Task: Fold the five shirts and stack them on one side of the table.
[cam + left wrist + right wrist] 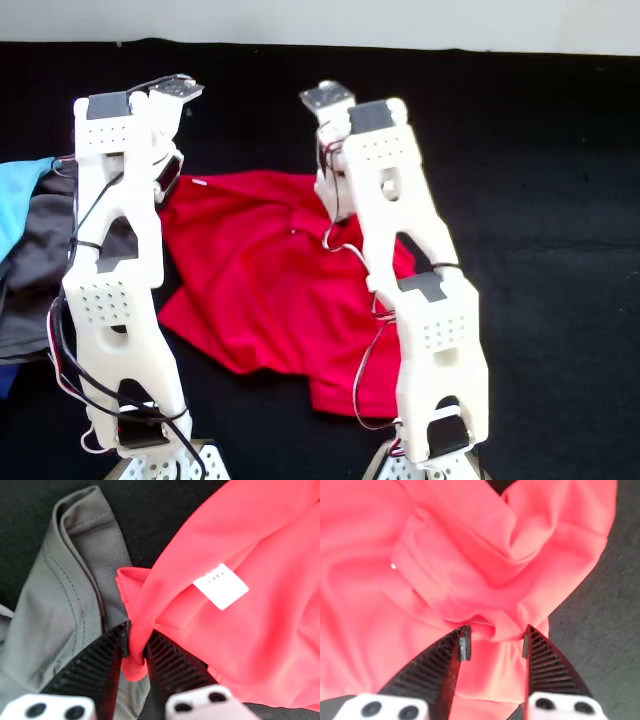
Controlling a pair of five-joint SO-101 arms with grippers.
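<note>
A red shirt lies crumpled on the black table between the two arms. My left gripper is shut on a fold at the shirt's edge, close to a white label; in the high view this gripper is at the shirt's far left corner. My right gripper stands open, with a bunched ridge of red shirt between its fingers. From above it sits at the shirt's far right part, mostly hidden by its arm.
A grey shirt lies just beside the left gripper. In the high view it sits at the table's left edge with a blue shirt on it. Bare black table spreads to the right and behind.
</note>
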